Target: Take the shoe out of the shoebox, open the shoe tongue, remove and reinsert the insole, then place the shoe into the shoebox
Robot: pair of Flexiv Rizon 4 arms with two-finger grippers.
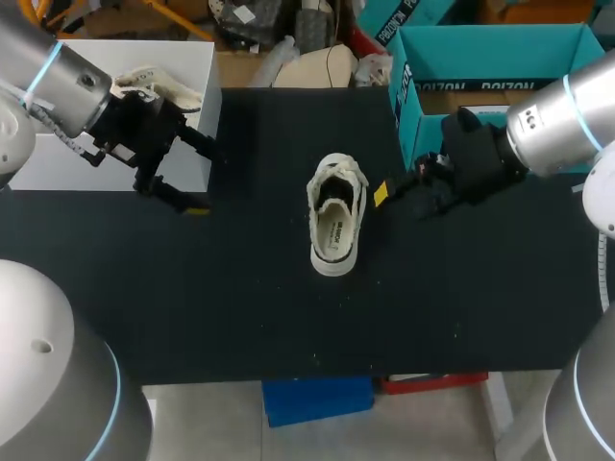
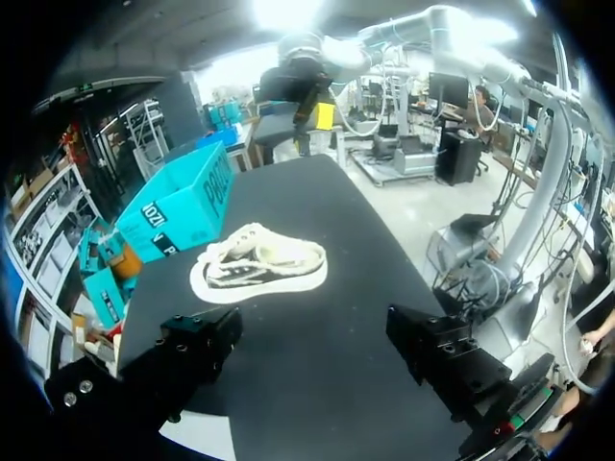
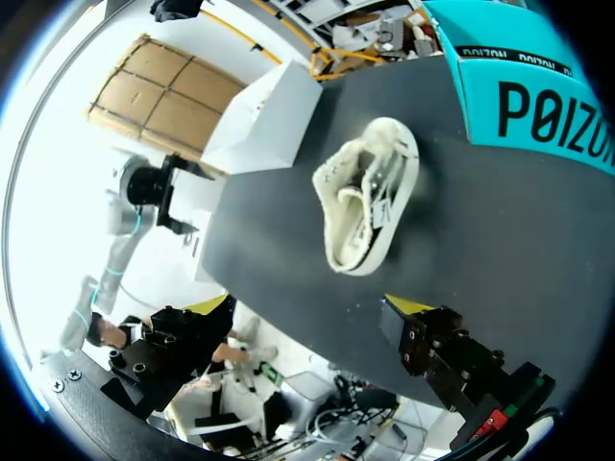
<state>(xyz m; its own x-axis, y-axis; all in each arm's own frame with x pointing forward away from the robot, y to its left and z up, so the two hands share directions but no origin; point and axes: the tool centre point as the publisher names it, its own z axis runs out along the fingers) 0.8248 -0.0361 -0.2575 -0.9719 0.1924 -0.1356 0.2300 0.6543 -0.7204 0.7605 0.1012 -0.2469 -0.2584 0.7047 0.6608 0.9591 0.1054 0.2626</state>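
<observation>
The black surface [image 1: 240, 307] carries an open white box [image 1: 183, 67] at its far left corner, with a second shoe [image 1: 159, 84] lying in it, and an open teal box [image 1: 500, 48] at its far right. The pale shoe [image 1: 336, 216] lies outside both boxes, in the middle of the surface. The left gripper [image 1: 187, 181] hangs beside the white box and the right gripper [image 1: 399, 192] sits just right of the shoe, each with its fingers spread wide and holding nothing.
</observation>
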